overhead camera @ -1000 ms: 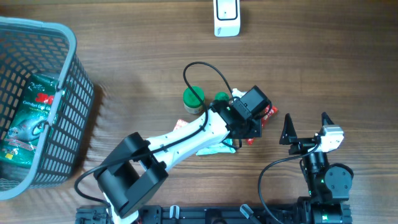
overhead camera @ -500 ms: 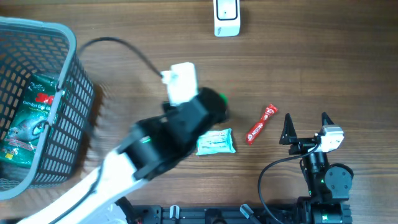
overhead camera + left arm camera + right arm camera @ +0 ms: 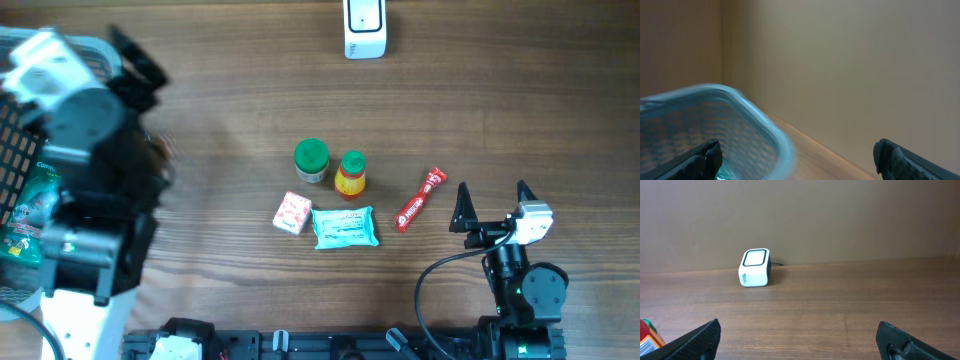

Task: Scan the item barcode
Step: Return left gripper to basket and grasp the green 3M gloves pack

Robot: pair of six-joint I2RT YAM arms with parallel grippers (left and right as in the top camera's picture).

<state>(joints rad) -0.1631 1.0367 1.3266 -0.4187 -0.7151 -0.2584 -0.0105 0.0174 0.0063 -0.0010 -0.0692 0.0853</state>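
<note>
Left tool stood wide with nothing between its black fingers, over the rounded rim of a grey plastic lattice basket at the left edge of the overhead view, which was blurred there. A glossy green packet lay inside the basket. Right tool, lower right, was likewise wide and empty.

Goods lay clustered mid-frame on the wood-grain bench:
- a green-lidded round jar
- a yellow bottle
- a small pink carton
- a teal soft pack
- a red stick sachet

The white boxy scanner stood top centre, well apart from them.
</note>
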